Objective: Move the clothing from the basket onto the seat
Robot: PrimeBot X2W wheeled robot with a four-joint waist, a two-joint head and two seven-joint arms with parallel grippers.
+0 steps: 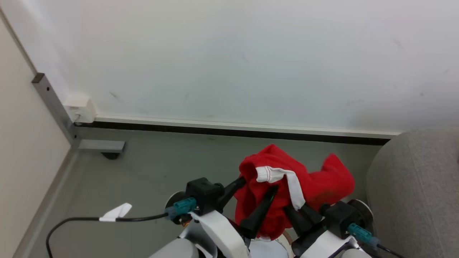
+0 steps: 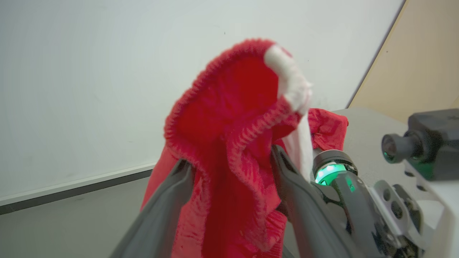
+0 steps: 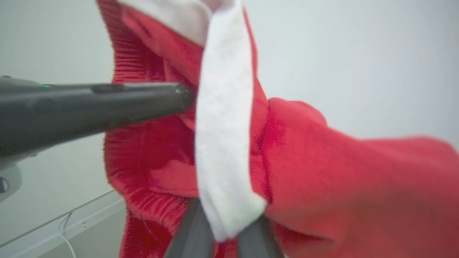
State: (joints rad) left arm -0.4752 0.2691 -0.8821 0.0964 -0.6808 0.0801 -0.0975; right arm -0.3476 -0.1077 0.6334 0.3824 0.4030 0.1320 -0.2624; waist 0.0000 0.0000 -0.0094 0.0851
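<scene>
The clothing (image 1: 319, 186), a bright-red garment with a white band (image 1: 294, 186), hangs bunched in the air between both grippers. My left gripper (image 1: 259, 184) is open around a thick fold of it; in the left wrist view the red fabric (image 2: 229, 129) fills the space between its fingers (image 2: 172, 193). My right gripper (image 3: 224, 229) is shut on the white band (image 3: 222, 143) and the red cloth beside it. The seat (image 1: 412, 193), light grey and padded, lies at the right. A white shape with a brownish edge (image 1: 285, 238) below the garment may be the basket; the arms hide most of it.
A white wall (image 1: 233, 53) with a dark baseboard (image 1: 233, 130) runs across the back, and grey floor (image 1: 154, 172) lies below it. A metal post with a foot (image 1: 102, 146) and a wall socket (image 1: 79, 107) stand at the left. A black cable (image 1: 71, 220) hangs in the air from my left gripper's camera.
</scene>
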